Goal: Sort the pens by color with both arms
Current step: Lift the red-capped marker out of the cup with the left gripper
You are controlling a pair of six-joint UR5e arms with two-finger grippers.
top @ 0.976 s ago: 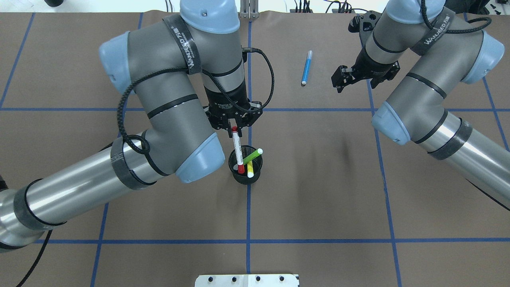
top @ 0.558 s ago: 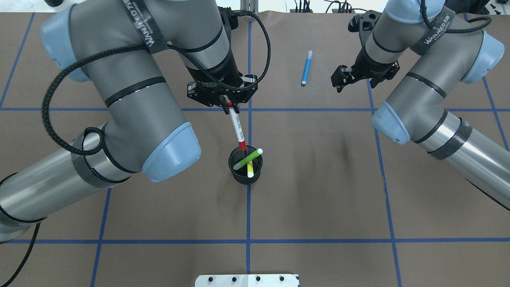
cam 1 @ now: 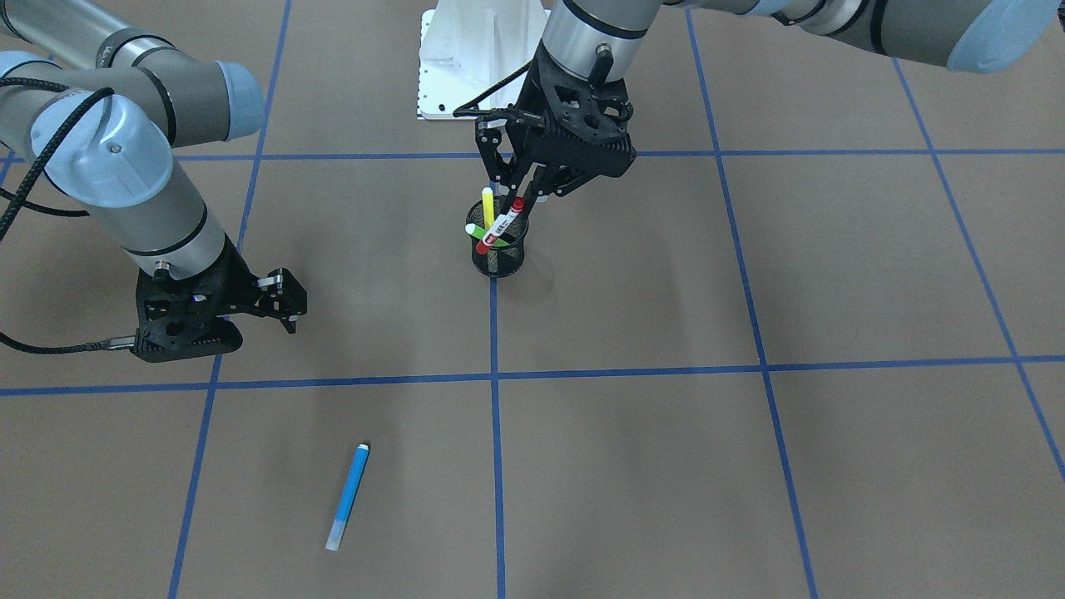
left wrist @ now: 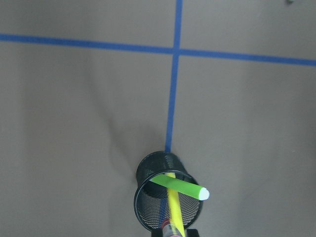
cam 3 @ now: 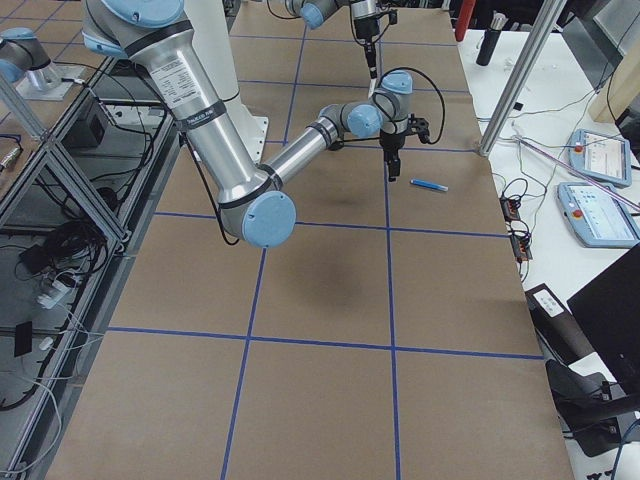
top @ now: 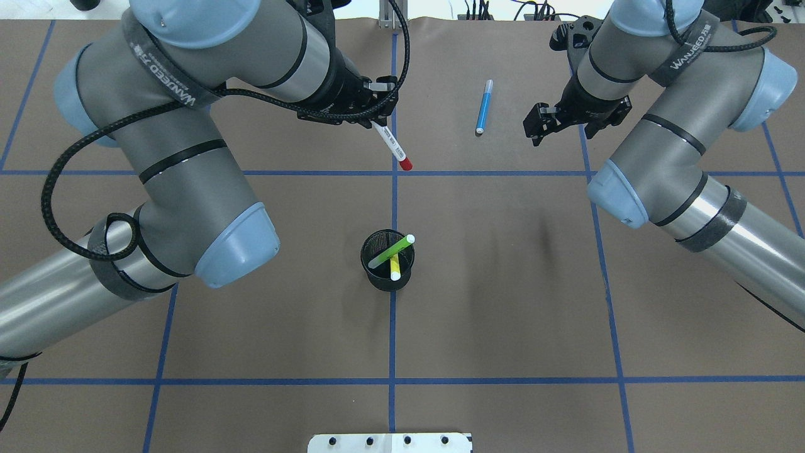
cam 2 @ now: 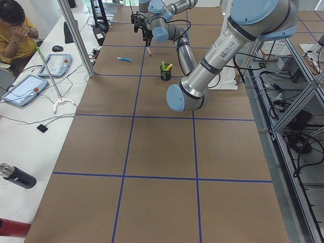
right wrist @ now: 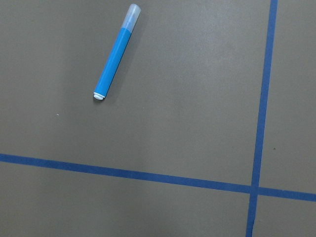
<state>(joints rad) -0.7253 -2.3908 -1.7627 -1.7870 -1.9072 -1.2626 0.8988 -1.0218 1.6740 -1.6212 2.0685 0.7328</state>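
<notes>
My left gripper (top: 372, 121) is shut on the top of the white-barrelled pen with the red cap (top: 393, 146), which hangs tilted in the air, lifted out of the black mesh cup (top: 377, 280). In the front view the same pen (cam 1: 502, 226) appears just over the cup (cam 1: 497, 262). The light green pen (top: 393, 250) and the yellow pen (top: 395, 270) lean crossed inside the cup. The blue pen (top: 483, 107) lies flat on the far side of the table. My right gripper (top: 553, 126) hovers open and empty just right of it.
Blue tape lines divide the brown table cover into squares. The white pedestal base (top: 390, 442) sits at the near edge. In the left side view, a person (cam 2: 12, 30) sits at a side bench with tablets, behind a metal post (cam 2: 76, 40).
My left gripper has pulled the red-capped pen up out of the cup and carried it toward the far side. The right arm and the blue pen have not moved.
</notes>
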